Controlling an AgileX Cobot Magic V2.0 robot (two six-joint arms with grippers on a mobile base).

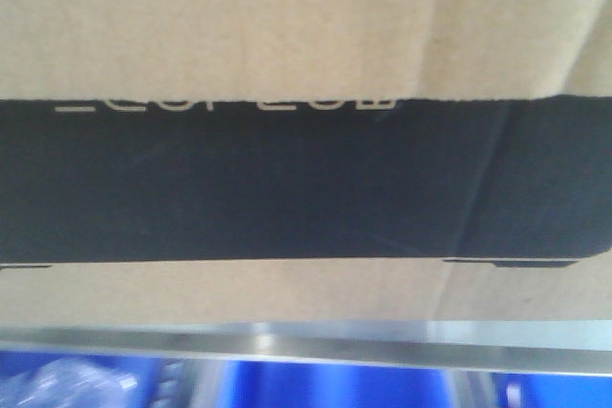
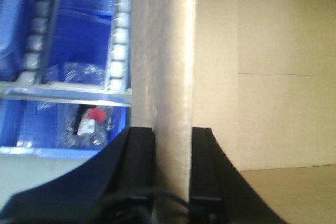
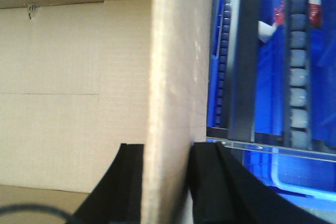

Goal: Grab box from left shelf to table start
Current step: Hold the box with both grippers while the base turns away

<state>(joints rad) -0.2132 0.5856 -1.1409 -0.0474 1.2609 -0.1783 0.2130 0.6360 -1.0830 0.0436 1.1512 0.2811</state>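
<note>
The box (image 1: 287, 26) fills the front view, brown cardboard with a black printed band and pale lettering, close above the left shelf's silver front rail (image 1: 287, 339). In the left wrist view my left gripper (image 2: 173, 135) is shut on the box's upright cardboard wall (image 2: 168, 66), one black finger (image 2: 140, 156) outside and the other inside the open box. In the right wrist view my right gripper (image 3: 165, 153) is shut on the opposite wall (image 3: 176, 77) the same way. The table is out of view.
Blue plastic bins (image 1: 316, 387) sit below the shelf rail. White rollers (image 2: 119, 30) and a bagged item with a red patch (image 2: 90, 120) lie left of the box. Grey rollers (image 3: 299, 66) and a dark rail (image 3: 244, 56) stand right of it.
</note>
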